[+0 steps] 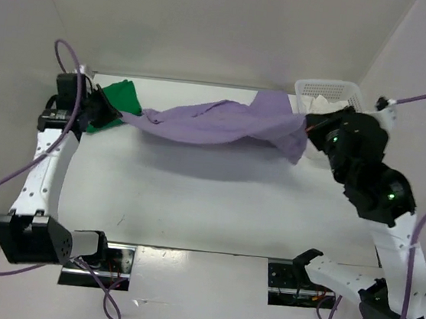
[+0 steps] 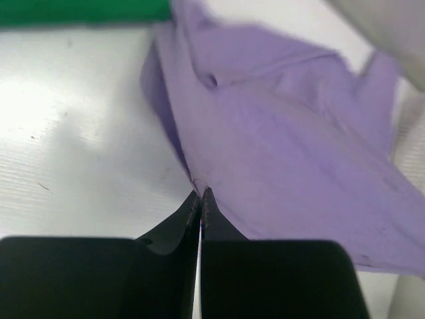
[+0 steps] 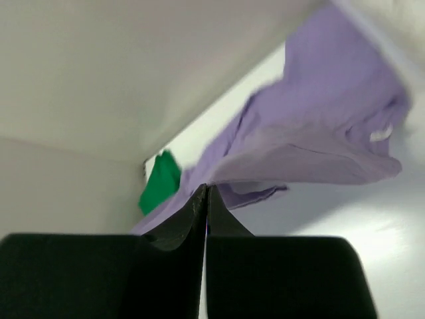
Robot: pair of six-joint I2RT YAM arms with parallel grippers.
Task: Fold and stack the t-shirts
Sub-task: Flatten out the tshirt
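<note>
The purple t-shirt (image 1: 217, 121) hangs stretched across the upper middle of the overhead view. It forms a long, soft band of thin matte fabric that sags in the middle and casts a shadow on the table (image 1: 192, 203) beneath. Its left end narrows to a twisted point in the left gripper (image 1: 118, 115), whose black tapered fingers are pressed together on a pinch of the cloth. In the left wrist view the fabric fans out from those tips in smooth folds, with one small puckered crease. Its right end is wider and droops in loose, rumpled folds, and the right gripper (image 1: 307, 128) has it caught, fingers likewise clamped tight on the cloth. The green t-shirt (image 1: 120, 96) lies in the upper left, bright and fairly flat, just beside the left gripper and the purple cloth's narrow end. A white plastic basket (image 1: 336, 89) with a mesh wall stands in the upper right, just behind the right arm. The table is smooth, white and faintly glossy.
</note>
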